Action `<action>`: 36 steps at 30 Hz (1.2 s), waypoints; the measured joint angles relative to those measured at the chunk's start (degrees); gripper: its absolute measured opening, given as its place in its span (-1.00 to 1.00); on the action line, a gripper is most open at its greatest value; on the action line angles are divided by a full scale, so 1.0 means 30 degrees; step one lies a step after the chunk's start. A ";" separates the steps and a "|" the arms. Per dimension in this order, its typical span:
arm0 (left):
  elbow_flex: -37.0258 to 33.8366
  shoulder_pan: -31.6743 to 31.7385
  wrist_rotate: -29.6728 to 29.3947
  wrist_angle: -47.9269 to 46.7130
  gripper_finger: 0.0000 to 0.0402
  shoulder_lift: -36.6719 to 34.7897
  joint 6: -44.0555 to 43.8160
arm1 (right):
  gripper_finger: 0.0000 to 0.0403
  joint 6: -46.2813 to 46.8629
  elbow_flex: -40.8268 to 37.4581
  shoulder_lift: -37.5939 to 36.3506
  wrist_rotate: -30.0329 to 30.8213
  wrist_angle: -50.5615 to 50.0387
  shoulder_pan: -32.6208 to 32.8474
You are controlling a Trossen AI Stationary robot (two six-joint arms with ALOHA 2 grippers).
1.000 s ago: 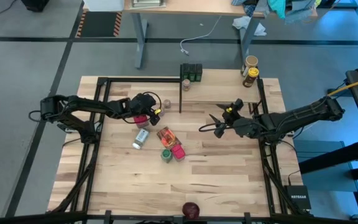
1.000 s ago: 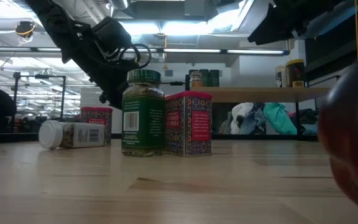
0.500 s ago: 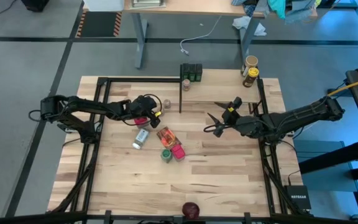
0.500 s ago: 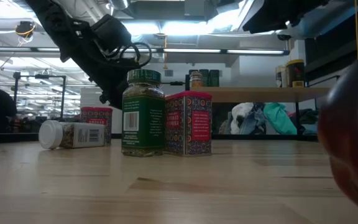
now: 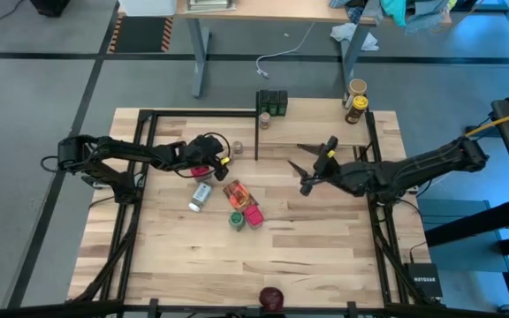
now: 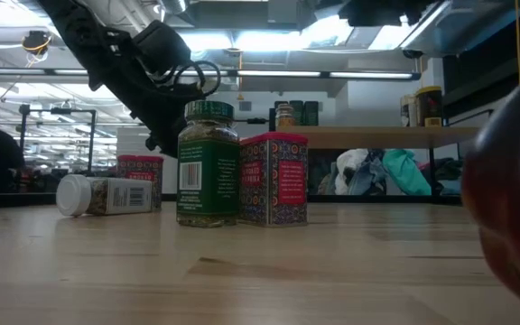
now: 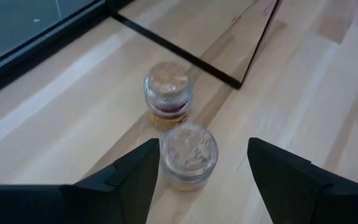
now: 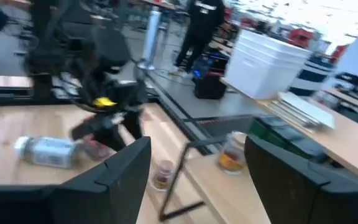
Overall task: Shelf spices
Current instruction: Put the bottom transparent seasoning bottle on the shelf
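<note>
Left of centre in the high view, the left gripper [image 7: 201, 171], fingers spread wide, frames a small cork-topped jar [image 7: 188, 155] standing on the bench [image 5: 316, 247]: probably light, rigid, slippery glass, best pinched across its body.

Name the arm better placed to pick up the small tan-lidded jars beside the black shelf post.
Left. Its open pincer is lined up on the two small tan-lidded jars, the nearer one just ahead of its fingertips. The right pincer is open too, but hangs raised over bare tabletop beyond the post, farther from them.
</note>
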 joint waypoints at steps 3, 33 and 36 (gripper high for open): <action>0.0000 0.0000 0.0007 -0.0452 0.18 0.0000 -0.0143 | 0.31 -0.0546 0.0000 0.0401 -0.0298 0.0253 -0.0039; 0.0007 0.1042 -0.1117 -0.1535 0.18 0.0007 0.1448 | 0.31 -0.0827 0.0000 0.0678 -0.0812 0.0999 -0.0270; 0.0007 0.1853 -0.0458 -0.1546 0.18 0.0007 0.1454 | 0.31 -0.0819 0.0000 0.0678 -0.0795 0.0461 -0.0270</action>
